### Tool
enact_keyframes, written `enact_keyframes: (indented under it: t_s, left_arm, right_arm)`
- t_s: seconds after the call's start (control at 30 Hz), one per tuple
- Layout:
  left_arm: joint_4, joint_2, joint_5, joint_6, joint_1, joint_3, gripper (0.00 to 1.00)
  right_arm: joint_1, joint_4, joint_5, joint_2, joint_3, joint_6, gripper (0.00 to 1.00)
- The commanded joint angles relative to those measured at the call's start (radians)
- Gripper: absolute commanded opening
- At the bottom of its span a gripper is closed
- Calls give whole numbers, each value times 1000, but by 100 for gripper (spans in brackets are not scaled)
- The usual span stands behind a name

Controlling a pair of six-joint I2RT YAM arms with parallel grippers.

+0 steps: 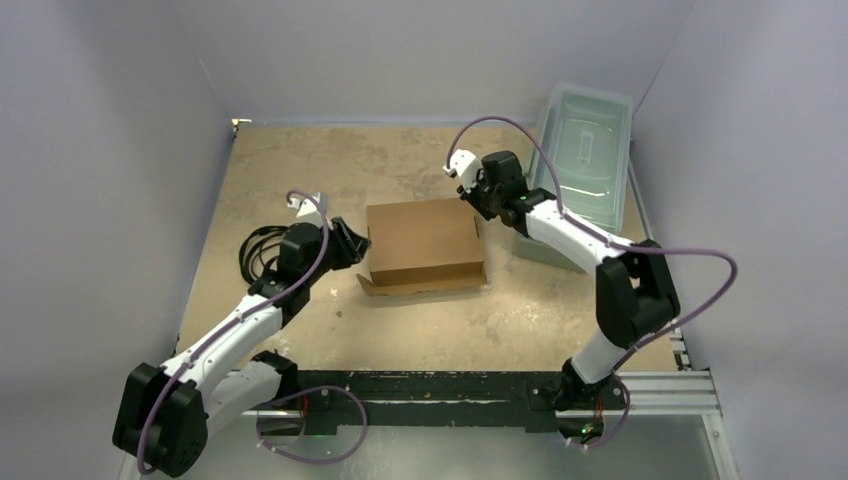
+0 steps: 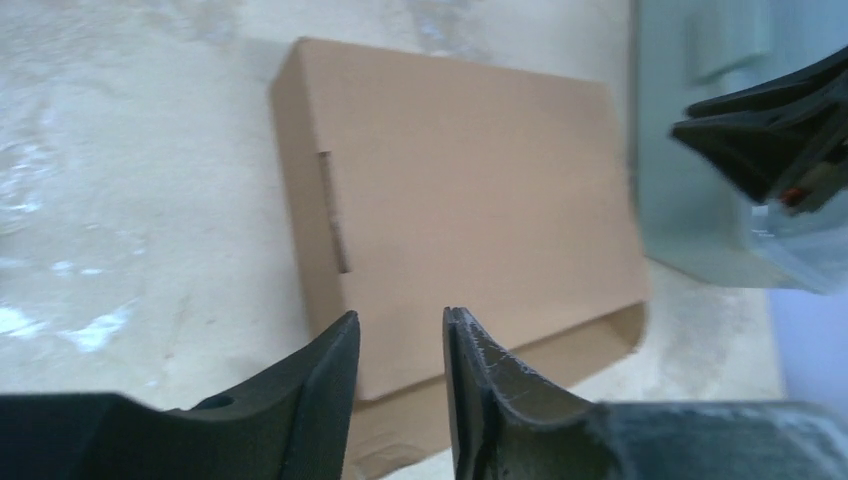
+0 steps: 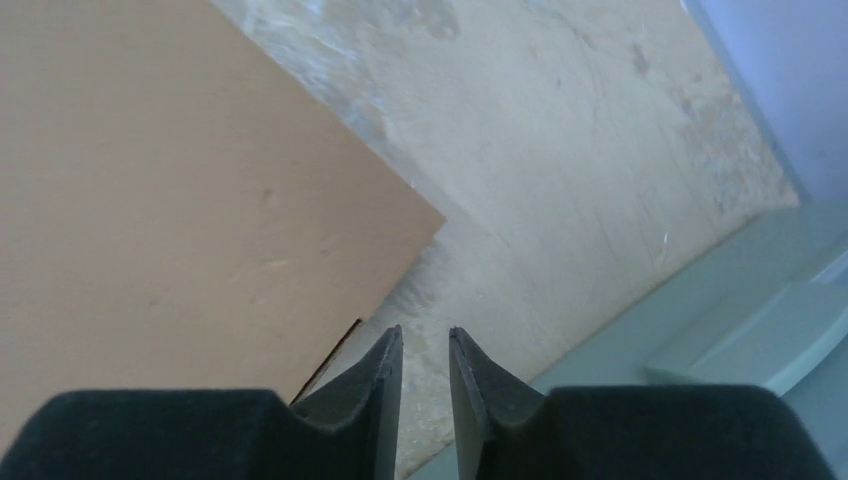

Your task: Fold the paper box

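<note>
The paper box [image 1: 425, 243] is plain brown cardboard, folded into a shallow closed rectangle at the table's middle, with a flap lying out along its near edge [image 1: 420, 287]. It takes up the middle of the left wrist view [image 2: 470, 190] and the left of the right wrist view [image 3: 170, 190]. My left gripper [image 1: 357, 240] is open and empty just left of the box, its fingers [image 2: 330, 370] beside the middle of its left side. My right gripper [image 1: 478, 204] is open by a small gap and empty, beside the box's far right corner, over bare table [image 3: 425, 335].
A clear plastic lidded bin [image 1: 582, 150] stands at the back right, close behind the right arm; it also shows in the left wrist view [image 2: 700, 200] and the right wrist view [image 3: 740, 330]. A coil of black cable [image 1: 255, 250] lies left of the left arm. Grey walls enclose the table.
</note>
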Motion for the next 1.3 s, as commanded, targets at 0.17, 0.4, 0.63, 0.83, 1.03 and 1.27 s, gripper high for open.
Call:
enact_keyframes:
  t_s: [0.17,0.4,0.63,0.83,1.03,1.27]
  left_arm:
    - [-14,120,-126,25,11,-7,15]
    - [75,265,24,40,11,-7,3]
    - [134,277,43,0,11,-63,2]
    - [170,217,81,-75,9,-115,2]
    - [187,182,124,-118,5,-142,2]
    - [-66,-62,51,-88,7,-95,4]
  right_arm:
    - [-30,-21,116,174,153,47,18]
    - [-30,-97,-8,315,266,72,17]
    - [-27,-167,-135,427,422,66,16]
    - [5,-234,-228,551,646,59,17]
    - [38,-279,-196,639,838,101,19]
    - [41,-140,38,377,668,35,32]
